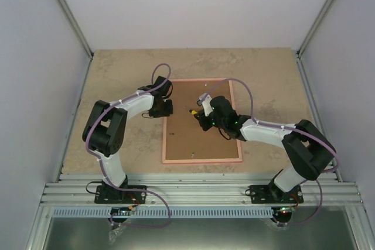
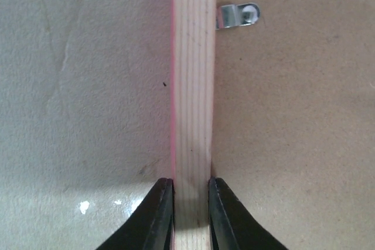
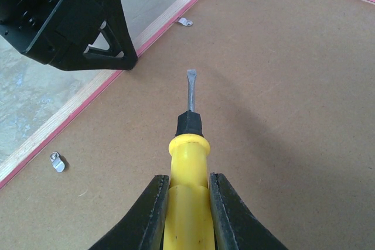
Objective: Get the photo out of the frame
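The frame (image 1: 202, 160) lies face down on the table, its thin pink edge around a brown backing board (image 1: 199, 139). The photo is hidden beneath that board. My left gripper (image 2: 191, 188) is shut on the frame's left wooden rail (image 2: 193, 86), one finger on each side. A metal turn clip (image 2: 239, 16) sits just inside the rail, farther along. My right gripper (image 3: 188, 182) is shut on a yellow-handled screwdriver (image 3: 188, 162). Its flat blade (image 3: 190, 80) points over the board toward the left gripper (image 3: 88, 21) and the clip (image 3: 185, 23) beside it.
A second clip (image 3: 57, 162) sits near the rail, closer to the frame's near end. Beige stone-patterned tabletop (image 1: 117, 74) surrounds the frame, with white walls at the back and sides. Both arm bases stand on the metal rail (image 1: 199, 194) at the near edge.
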You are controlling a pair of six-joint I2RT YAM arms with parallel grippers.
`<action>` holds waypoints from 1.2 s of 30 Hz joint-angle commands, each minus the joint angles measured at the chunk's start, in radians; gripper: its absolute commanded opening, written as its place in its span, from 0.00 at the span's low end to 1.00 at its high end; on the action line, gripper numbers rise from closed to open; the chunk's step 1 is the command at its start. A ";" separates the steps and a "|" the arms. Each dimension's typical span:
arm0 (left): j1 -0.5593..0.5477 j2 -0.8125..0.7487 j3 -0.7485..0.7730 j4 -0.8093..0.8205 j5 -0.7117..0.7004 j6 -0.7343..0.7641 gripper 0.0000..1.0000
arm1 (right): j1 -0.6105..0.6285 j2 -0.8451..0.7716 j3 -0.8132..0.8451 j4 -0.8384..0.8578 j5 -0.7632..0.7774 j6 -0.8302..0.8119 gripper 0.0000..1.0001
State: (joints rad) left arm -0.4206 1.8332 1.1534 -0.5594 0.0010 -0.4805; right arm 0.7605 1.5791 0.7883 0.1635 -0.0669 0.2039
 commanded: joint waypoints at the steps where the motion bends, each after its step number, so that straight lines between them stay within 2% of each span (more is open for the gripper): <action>1: 0.002 -0.017 -0.010 0.001 0.046 0.013 0.14 | -0.003 -0.012 0.004 0.020 0.002 0.006 0.00; 5: 0.000 -0.051 -0.049 0.020 0.086 0.010 0.09 | -0.006 0.025 0.044 -0.005 0.020 0.016 0.01; 22: -0.061 -0.139 -0.122 0.047 0.107 -0.013 0.08 | -0.007 0.303 0.369 -0.139 -0.068 0.000 0.00; 36: -0.063 -0.119 -0.131 0.062 0.106 -0.017 0.08 | -0.007 0.369 0.410 -0.172 -0.115 -0.006 0.00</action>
State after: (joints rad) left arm -0.4763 1.7321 1.0256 -0.5293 0.0662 -0.4923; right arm 0.7555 1.9266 1.1732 0.0113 -0.1509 0.2131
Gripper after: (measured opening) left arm 0.148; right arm 0.175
